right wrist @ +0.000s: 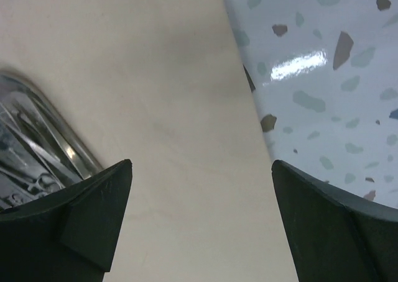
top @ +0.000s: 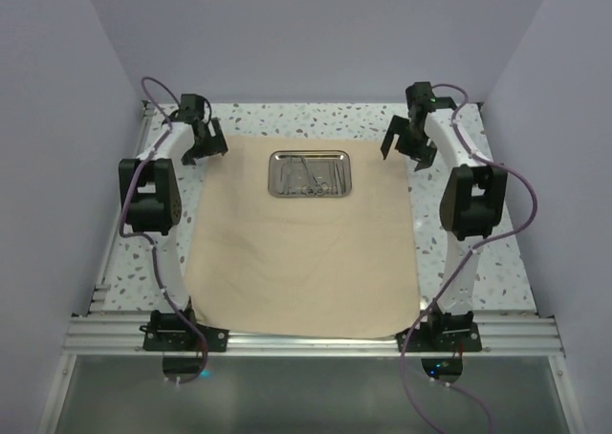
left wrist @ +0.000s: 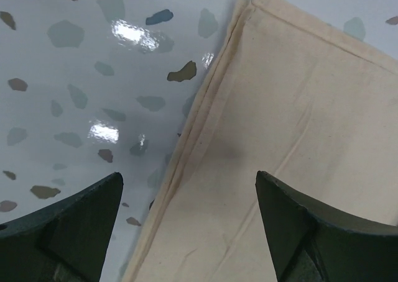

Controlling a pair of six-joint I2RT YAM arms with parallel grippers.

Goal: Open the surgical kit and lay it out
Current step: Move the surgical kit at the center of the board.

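The left gripper (top: 205,149) hangs with its fingers spread over the 11 o'clock corner of the cloth wrap (top: 301,262). The wrap lies unfolded, flat on the speckled table (top: 124,271). Toward its 12 o'clock edge sits the steel tray (top: 274,175), holding slim instruments (top: 311,174). The right gripper (top: 402,147), likewise spread and empty, is at the 1 o'clock corner.

The tabletop (top: 287,119) is glossy white terrazzo-style stuff with grey, brown and bluish flecks, and light glare shows up close. A silver aluminium rail (top: 316,346) runs along the near edge, and plain pale lilac walls (top: 316,42) close in three sides.
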